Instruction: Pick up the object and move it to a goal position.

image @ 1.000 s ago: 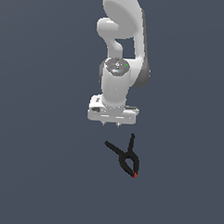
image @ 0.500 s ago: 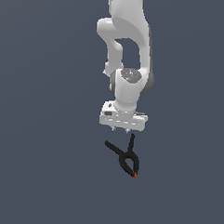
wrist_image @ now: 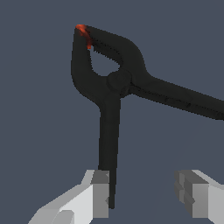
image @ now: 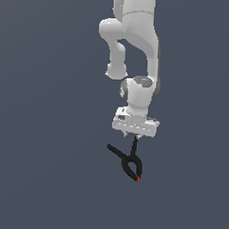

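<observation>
No readable text or markings anywhere.

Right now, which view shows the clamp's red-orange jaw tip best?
The wrist view. There the small black spring clamp fills the frame, and its red-orange jaw tip shows clearly at the closed jaws. In the exterior view the clamp is small below the gripper, and its tip is just a tiny dot.
</observation>
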Robot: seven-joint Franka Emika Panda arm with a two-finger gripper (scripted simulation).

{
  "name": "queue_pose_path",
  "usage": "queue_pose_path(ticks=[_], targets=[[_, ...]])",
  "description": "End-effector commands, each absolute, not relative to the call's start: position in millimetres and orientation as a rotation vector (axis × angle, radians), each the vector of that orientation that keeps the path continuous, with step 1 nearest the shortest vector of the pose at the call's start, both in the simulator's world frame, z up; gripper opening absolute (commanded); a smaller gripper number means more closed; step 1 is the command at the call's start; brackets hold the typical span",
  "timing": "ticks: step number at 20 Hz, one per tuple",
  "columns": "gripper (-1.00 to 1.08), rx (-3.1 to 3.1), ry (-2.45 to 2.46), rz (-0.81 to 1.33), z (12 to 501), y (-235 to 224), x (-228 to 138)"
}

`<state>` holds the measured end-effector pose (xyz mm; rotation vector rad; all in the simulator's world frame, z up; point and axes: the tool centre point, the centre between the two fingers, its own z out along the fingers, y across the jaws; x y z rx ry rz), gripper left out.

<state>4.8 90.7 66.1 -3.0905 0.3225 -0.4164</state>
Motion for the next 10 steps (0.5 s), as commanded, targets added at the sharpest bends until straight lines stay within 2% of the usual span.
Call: queue_pose_path(ticks=[1,10], targets=[[0.28,-3.073,0.346,-0.451,60,99,3],[0.28,-3.037,0.384,-0.512,50,116,-2]])
